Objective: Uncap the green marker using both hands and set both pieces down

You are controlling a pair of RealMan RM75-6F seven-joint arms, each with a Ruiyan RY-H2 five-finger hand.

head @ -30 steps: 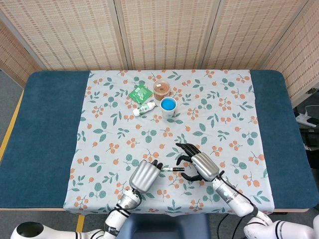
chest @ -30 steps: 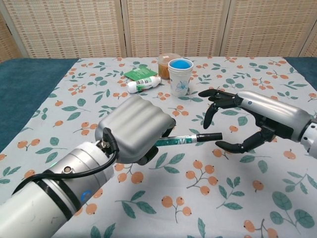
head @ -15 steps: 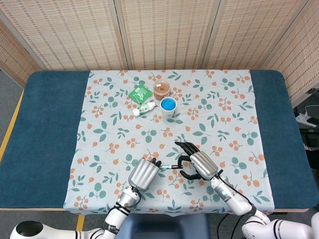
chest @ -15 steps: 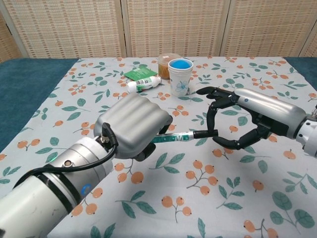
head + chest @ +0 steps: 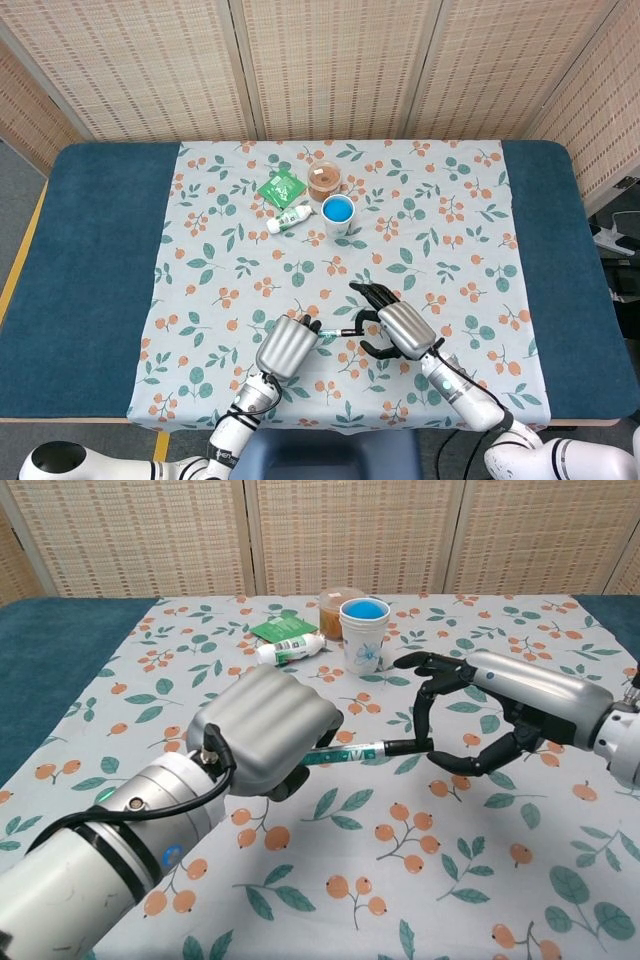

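The green marker hangs level above the floral cloth, its black cap pointing to the right. My left hand grips the barrel in a closed fist. My right hand has a finger curled down over the cap's tip and its thumb under it, so the two pinch the cap end while the other fingers stay spread. In the head view the marker spans the gap between the left hand and the right hand near the table's front edge.
At the back of the cloth stand a white cup with a blue inside, a brown lidded tub, a green packet and a small white bottle lying on its side. Blue table surface flanks the cloth.
My right hand has moved left onto the cap and closed its finger and thumb around the tip. The left hand has kept its grip.
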